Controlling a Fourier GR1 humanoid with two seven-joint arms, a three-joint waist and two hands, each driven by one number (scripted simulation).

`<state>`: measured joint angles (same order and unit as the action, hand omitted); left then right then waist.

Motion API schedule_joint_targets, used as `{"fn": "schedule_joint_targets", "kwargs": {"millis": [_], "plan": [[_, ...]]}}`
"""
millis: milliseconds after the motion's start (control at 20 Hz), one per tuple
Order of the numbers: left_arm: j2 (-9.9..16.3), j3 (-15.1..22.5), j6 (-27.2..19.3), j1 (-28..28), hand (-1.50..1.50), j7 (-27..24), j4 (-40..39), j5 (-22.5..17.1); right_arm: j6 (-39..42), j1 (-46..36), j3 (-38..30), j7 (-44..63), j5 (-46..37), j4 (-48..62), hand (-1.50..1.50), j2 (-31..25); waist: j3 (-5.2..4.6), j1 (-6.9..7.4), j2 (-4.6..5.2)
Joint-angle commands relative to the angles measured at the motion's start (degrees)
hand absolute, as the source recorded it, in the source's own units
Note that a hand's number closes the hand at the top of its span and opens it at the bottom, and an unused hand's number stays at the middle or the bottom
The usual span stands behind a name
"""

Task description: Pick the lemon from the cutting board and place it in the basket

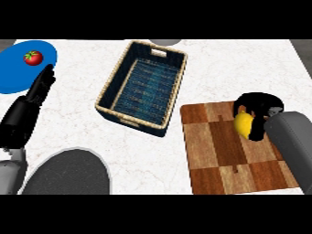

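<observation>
1. The left robot hand (40, 87) rested open on the surface (253, 64), fingers straight, by the blue plate (9, 73) with a tomato (33, 57)
2. The basket (111, 93) stood in the middle, nothing in it
3. On the board (216, 155), the right robot hand (260, 112) curled round the lemon (243, 123); the fruit looked light, firm and smooth-skinned, so wrapping its widest middle seemed safest against rolling

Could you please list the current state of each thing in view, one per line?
lemon: on the cutting board, right hand curled round it
right hand: shut on the lemon
left hand: open, fingers straight
basket: holds nothing
cutting board: flat on the counter
tomato: on the blue plate
</observation>
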<state>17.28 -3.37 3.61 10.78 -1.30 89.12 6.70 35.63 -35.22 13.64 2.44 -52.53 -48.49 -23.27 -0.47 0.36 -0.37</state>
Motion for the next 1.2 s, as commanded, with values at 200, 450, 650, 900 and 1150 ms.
{"fn": "schedule_joint_targets", "kwargs": {"millis": [200,450,650,900,1150], "plan": [[-2.3,0.5,-1.3,0.8,0.0,1.7,0.7,2.4,-7.3,-1.5,-2.0,-3.8,-4.0,2.8,1.5,-0.6,0.48,-0.11,0.42],[0.1,-1.8,1.2,-2.3,0.0,1.3,2.5,-0.7,-18.5,2.3,-9.8,12.8,-3.5,-3.7,1.5,-1.0,0.41,-1.31,-0.32],[-0.6,-1.4,-0.4,-0.5,0.0,0.2,-0.4,1.6,-24.2,5.4,-9.2,19.3,-6.0,-12.5,1.5,1.6,0.4,-1.67,-0.06],[-0.2,-1.5,1.0,-0.8,0.0,0.5,-0.1,0.5,-31.6,2.2,-16.6,17.9,-0.9,-22.8,1.5,1.2,0.44,-2.1,-0.35],[0.2,-2.3,1.4,-2.0,0.0,0.5,0.6,0.0,-33.4,-1.3,-23.0,15.2,9.9,-33.5,1.5,5.3,0.49,-1.81,-0.54]]}}
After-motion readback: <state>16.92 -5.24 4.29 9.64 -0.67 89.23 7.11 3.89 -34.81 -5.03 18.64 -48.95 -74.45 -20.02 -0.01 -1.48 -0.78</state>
